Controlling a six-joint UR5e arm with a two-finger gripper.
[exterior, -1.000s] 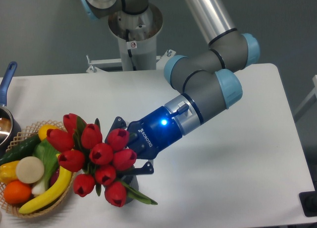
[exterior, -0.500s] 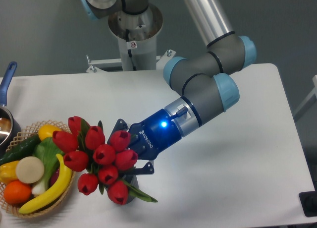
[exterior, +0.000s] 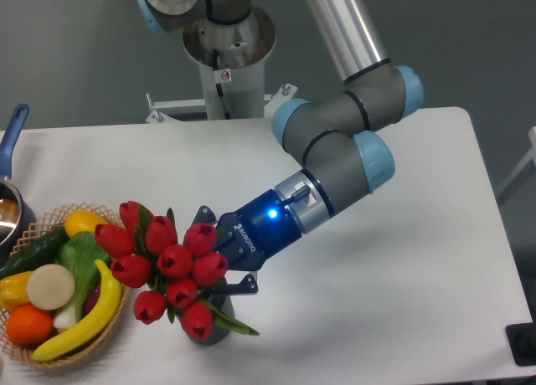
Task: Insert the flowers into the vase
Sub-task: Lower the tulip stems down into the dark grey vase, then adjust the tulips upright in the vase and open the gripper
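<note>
The flowers (exterior: pixel 172 264), a bunch of red tulips with green leaves, hang low over the table's front left, just right of the wicker basket. My gripper (exterior: pixel 219 251) comes in from the right and is shut on the flowers' stems, which the blooms hide along with the fingertips. The vase (exterior: pixel 209 330), small and dark grey, stands directly under the bunch. Only its lower right side shows below the lowest tulip and a green leaf. I cannot tell whether the stems are inside its rim.
A wicker basket (exterior: pixel 38 230) with bananas, an orange and other produce sits at the front left, below the tulips' left side. A blue-handled pot (exterior: pixel 12 134) is at the far left edge. The arm's base column (exterior: pixel 226 59) stands behind the table.
The wrist has dropped and swung slightly, carrying the bunch a little to the right and down over the vase. The vase and basket have stayed put.
</note>
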